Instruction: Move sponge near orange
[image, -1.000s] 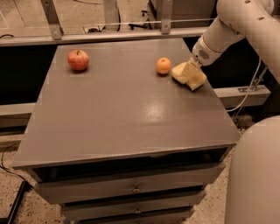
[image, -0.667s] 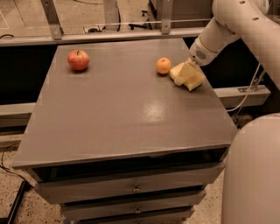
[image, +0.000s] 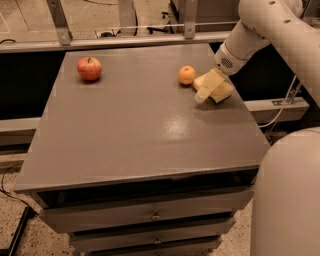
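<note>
The pale yellow sponge (image: 223, 93) lies on the grey table top (image: 140, 125) near its back right corner, just to the right of the small orange (image: 187, 75), with no visible gap between them. My gripper (image: 207, 88) reaches down from the white arm at the upper right and sits right at the sponge, covering its middle. The sponge's left end (image: 199, 80) shows behind the gripper, close to the orange.
A red apple (image: 89, 68) sits at the table's back left. The table is a drawer cabinet with drawers (image: 150, 215) below its front edge. My white body (image: 287, 195) fills the lower right. A metal rail (image: 125, 40) runs behind the table.
The wrist has shifted slightly left toward the orange. The sponge stays in about the same spot beside the orange. The apple and orange have not moved.
</note>
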